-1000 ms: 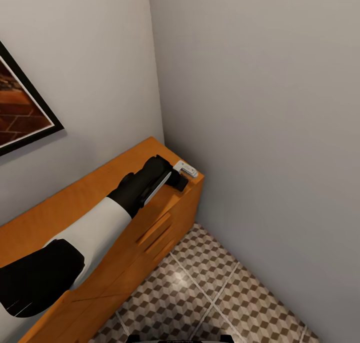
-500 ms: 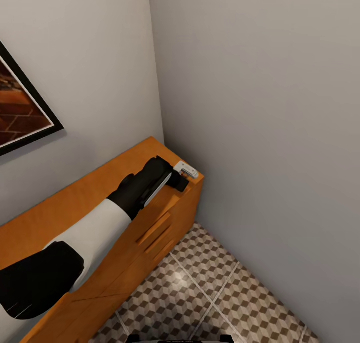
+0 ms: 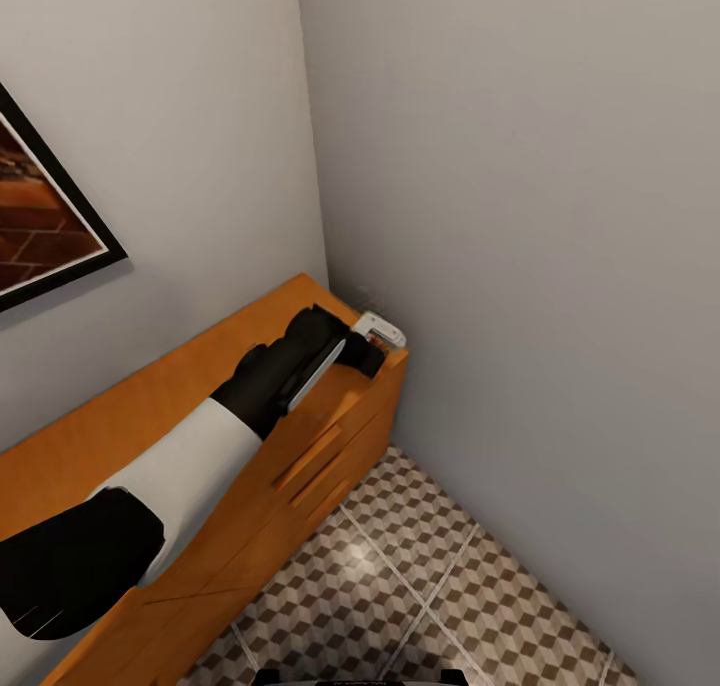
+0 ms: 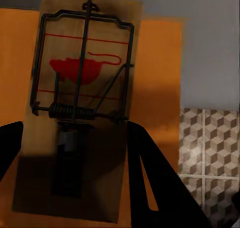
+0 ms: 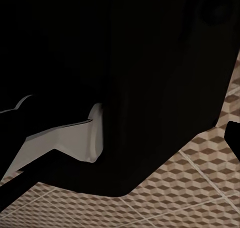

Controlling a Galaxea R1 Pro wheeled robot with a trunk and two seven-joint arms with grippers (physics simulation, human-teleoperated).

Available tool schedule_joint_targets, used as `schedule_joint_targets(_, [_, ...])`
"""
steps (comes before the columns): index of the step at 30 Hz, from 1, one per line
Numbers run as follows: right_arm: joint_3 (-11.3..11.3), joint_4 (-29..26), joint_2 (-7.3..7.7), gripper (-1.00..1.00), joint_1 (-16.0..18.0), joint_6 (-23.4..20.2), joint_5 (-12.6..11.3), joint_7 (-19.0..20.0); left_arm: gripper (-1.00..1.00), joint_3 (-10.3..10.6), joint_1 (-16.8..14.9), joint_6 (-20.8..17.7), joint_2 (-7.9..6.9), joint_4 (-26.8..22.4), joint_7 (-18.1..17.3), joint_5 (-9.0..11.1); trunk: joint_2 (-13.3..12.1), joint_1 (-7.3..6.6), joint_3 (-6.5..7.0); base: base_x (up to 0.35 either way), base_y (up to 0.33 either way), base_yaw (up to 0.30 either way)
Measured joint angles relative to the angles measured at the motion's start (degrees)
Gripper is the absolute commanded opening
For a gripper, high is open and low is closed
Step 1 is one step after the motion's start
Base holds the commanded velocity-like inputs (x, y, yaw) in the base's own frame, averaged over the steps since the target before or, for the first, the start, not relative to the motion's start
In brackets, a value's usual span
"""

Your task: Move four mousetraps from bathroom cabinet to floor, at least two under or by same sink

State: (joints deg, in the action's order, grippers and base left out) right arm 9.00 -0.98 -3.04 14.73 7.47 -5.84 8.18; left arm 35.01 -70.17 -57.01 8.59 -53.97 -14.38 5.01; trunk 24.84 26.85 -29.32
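My left gripper reaches over the right end of the orange-brown cabinet, close to the wall corner. It is shut on a mousetrap, which shows pale at the fingertips, tipped up off the cabinet top. In the left wrist view the mousetrap is a flat board with a wire spring and a red mouse print, held between the two black fingers of the left gripper. Behind it are the cabinet and the cube-patterned bathroom floor. My right gripper hangs open over the floor, under the robot's dark body.
Two grey walls meet in a corner right behind the cabinet's end. A framed picture hangs on the left wall. Slim drawer handles run down the cabinet front. The tiled floor lies free to the right of the cabinet.
The left gripper has moved slightly up and toward the corner, and the mousetrap at its tips has risen and tilted with it. The view has not shifted.
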Motion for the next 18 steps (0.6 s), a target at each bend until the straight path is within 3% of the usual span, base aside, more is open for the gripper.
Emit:
schedule_joint_targets(6, [0.0,-0.1,0.11,1.0,0.0,0.0,0.0,-0.1,-1.0,0.0,0.0,-0.1,-0.04,-3.9,0.1,0.6,0.0,0.0,0.0,0.0,0.0,0.0])
schedule_joint_targets(12, [0.0,-0.1,0.11,1.0,0.0,0.0,0.0,-0.1,-1.0,-0.1,0.0,-0.2,-0.3,-4.6,0.1,1.0,0.0,0.0,0.0,-0.003,0.0,0.0])
schedule_joint_targets(18, [0.0,-0.2,0.13,1.0,0.0,0.1,0.0,-0.2,-1.0,-0.1,1.6,-0.1,-0.48,-4.4,0.1,1.1,0.0,0.03,0.0,-0.205,0.0,0.0])
